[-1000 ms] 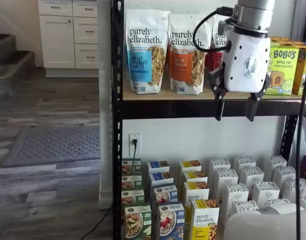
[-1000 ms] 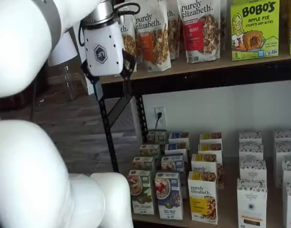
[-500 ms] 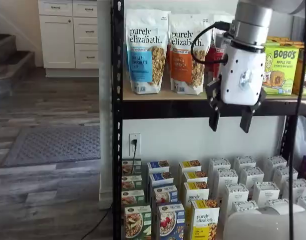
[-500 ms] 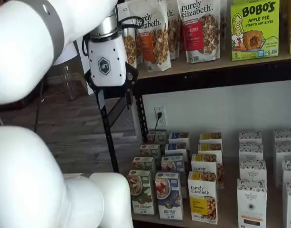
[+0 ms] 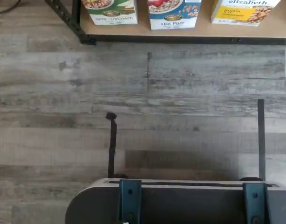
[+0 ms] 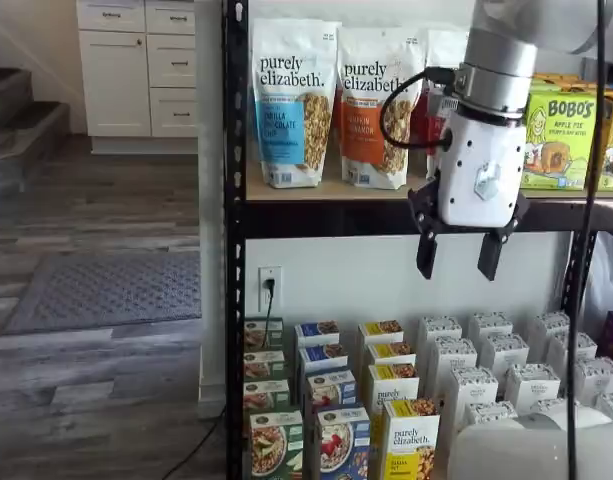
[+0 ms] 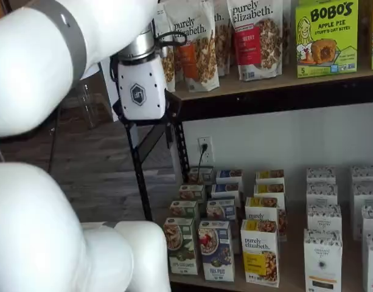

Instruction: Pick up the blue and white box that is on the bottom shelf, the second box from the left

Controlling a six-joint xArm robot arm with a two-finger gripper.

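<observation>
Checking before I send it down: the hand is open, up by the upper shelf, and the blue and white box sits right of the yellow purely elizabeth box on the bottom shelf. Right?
Not quite. In both shelf views the blue and white box stands left of the yellow purely elizabeth box, between it and the green-and-white box. The rest holds: the hand is open, up by the upper shelf.

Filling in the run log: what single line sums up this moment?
phase: approach | end effector: open, empty, level with upper shelf | target: blue and white box, front of bottom shelf, untouched

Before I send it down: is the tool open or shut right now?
Open. In a shelf view the tool shows a plain gap between its two black fingers, nothing in them, well above the blue and white box.
</observation>
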